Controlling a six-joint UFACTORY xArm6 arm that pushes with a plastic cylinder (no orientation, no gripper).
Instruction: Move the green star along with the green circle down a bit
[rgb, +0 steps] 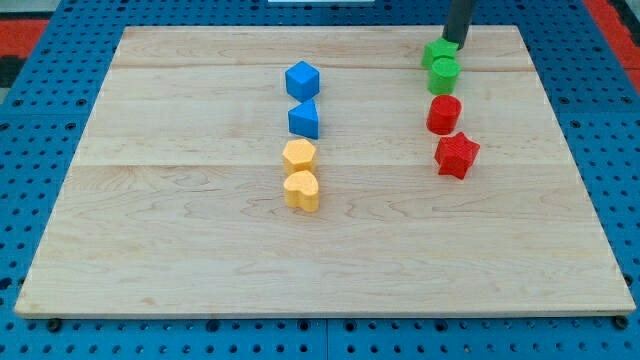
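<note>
The green star (435, 51) sits near the view's top right of the wooden board, and the green circle (444, 75) touches it just below. My tip (453, 43) is at the rod's lower end, right against the star's upper right side. The rod rises out of the view's top.
A red circle (443, 114) stands just below the green circle, and a red star (457, 155) below that. In the middle, top to bottom, are a blue hexagon-like block (301, 79), a blue triangle-like block (305, 119), a yellow hexagon-like block (298, 155) and a yellow heart (302, 190). The board's top edge (320, 27) is close behind the star.
</note>
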